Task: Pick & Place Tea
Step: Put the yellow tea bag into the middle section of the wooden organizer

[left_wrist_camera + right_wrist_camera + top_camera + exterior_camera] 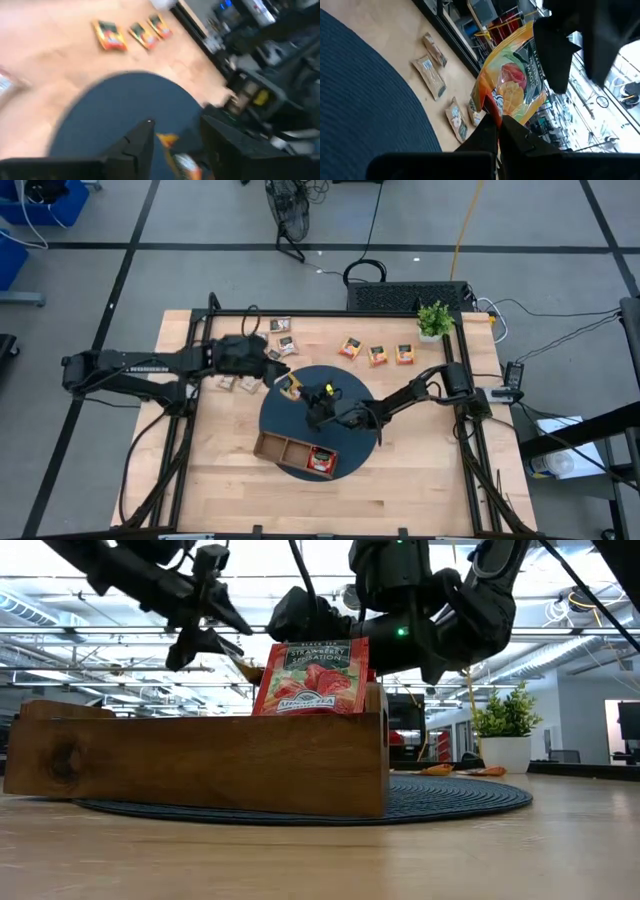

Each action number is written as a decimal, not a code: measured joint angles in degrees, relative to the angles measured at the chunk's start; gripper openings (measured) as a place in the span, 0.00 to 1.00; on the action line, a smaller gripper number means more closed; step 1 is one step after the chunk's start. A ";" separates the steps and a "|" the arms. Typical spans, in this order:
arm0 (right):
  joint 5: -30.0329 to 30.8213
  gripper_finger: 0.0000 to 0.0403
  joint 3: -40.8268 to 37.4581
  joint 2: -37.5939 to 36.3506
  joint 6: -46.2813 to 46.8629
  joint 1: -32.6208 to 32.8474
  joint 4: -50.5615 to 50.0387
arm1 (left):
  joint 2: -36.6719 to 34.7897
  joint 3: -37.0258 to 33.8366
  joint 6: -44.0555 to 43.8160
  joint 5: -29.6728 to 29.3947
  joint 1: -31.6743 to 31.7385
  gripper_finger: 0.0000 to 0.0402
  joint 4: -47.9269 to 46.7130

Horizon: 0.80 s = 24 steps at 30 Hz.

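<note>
An orange tea sachet (515, 85) hangs above the round dark mat (352, 385), between my two grippers. My right gripper (497, 120), reaching in from the table's right, is shut on it. My left gripper (175, 134), reaching in from the left, is open, its fingers close to the sachet's other end (290, 387). A red sachet (312, 675) stands upright in the right end compartment of the wooden tray (200, 765), which lies on the mat's near edge. My right gripper pinches the orange sachet's near corner (489, 107) between its two fingers. The fingers come roughly level from the table's right. The sachet sticks out beyond them, clear of the mat. My left gripper's fingers (555, 55) are close to the sachet's far edge; I cannot tell whether they touch it.
Three orange sachets (377, 355) lie on the far right of the table. Brown sachets lie at the far left (283, 335) and beside the mat (236, 384). A potted plant (435, 320) stands at the far right corner.
</note>
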 joint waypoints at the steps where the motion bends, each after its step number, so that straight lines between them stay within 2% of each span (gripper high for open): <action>1: 0.13 0.00 0.00 -0.02 -0.05 -0.11 -0.23 | 0.58 1.00 -0.54 2.75 0.74 0.43 -0.72; 4: 0.08 0.00 0.00 -0.03 0.65 -0.46 -1.68 | 1.55 3.32 -1.64 9.02 1.68 0.51 -2.95; 8: 0.21 0.00 0.00 -0.02 1.14 -0.79 -2.76 | 1.94 4.37 -1.83 12.89 1.61 0.59 -5.03; 15: 0.25 0.00 0.00 -0.05 0.83 -0.57 -2.55 | 1.97 4.33 -1.93 11.05 2.36 0.65 -14.85; 24: 0.01 0.00 0.00 -0.05 0.22 -0.75 -2.47 | 2.99 4.33 -2.11 8.21 0.95 0.65 -13.82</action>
